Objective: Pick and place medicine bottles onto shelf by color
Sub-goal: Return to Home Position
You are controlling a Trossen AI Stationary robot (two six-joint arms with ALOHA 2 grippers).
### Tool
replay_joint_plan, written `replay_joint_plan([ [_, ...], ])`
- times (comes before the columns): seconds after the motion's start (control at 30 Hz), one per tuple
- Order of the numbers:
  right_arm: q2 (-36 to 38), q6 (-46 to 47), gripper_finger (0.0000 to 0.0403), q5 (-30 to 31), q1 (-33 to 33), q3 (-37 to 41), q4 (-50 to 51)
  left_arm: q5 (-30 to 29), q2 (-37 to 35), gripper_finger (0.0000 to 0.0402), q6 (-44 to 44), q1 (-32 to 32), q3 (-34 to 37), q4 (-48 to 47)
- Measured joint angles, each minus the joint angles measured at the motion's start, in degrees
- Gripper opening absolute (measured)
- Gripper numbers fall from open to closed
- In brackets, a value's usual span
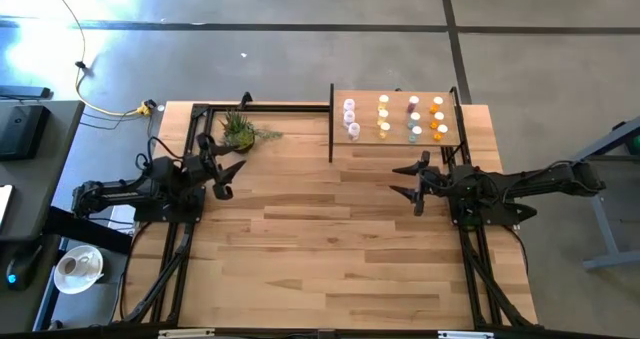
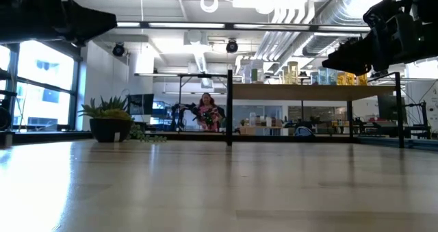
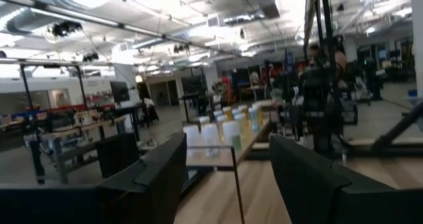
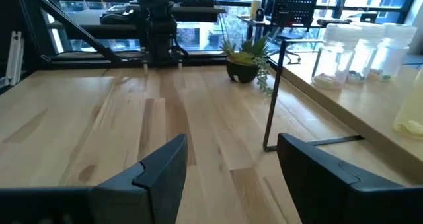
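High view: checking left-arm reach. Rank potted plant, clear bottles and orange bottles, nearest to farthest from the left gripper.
From the left gripper:
1. potted plant, close by on its own side.
2. clear bottles, left column on the shelf.
3. orange bottles, right column.

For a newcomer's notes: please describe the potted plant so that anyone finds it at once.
At the back edge of the wooden table, near the raised shelf, toward the left arm, stands the potted plant. It alone is green and leafy, in a dark pot.
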State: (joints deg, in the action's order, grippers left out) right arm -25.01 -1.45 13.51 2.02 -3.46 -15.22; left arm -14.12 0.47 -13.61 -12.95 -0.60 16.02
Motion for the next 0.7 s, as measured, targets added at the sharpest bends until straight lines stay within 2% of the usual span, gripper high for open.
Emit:
replay_joint_plan([
  [0.7,-0.14,9.52,0.0224,0.01,0.00,-0.02,0.46,0.01,-0.24,0.0207,0.01,-0.02,-0.07,-2.12],
])
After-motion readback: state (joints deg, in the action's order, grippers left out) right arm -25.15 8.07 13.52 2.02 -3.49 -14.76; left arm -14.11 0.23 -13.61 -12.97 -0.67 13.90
